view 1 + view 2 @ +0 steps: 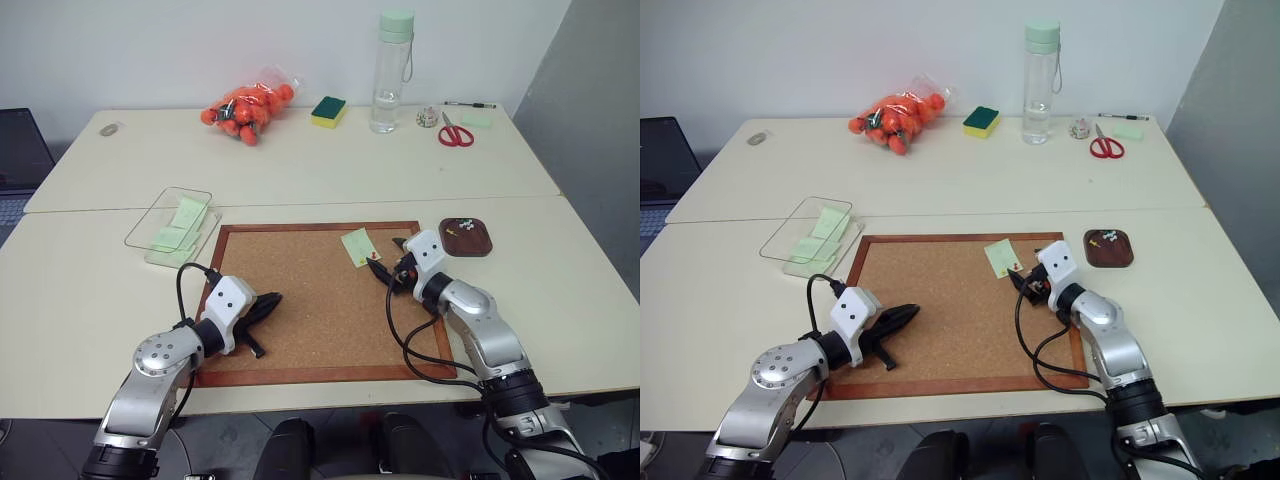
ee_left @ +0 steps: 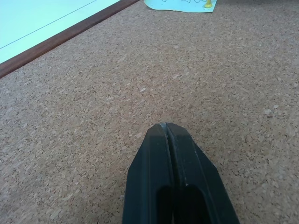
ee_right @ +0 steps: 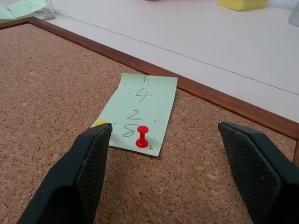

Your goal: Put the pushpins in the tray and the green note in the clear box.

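Right claw released, left claw clenched empty, one green note, two pushpins.

Handwritten dark digits run down the green note pinned flat to the cork board: a short stroke that may be a 1 at its far edge, then a 4, a 2 and an 8, the last beside a red pushpin stuck through the paper near its closest edge. A faint scrawl marks another pale green slip at the board's far corner, too small to read.
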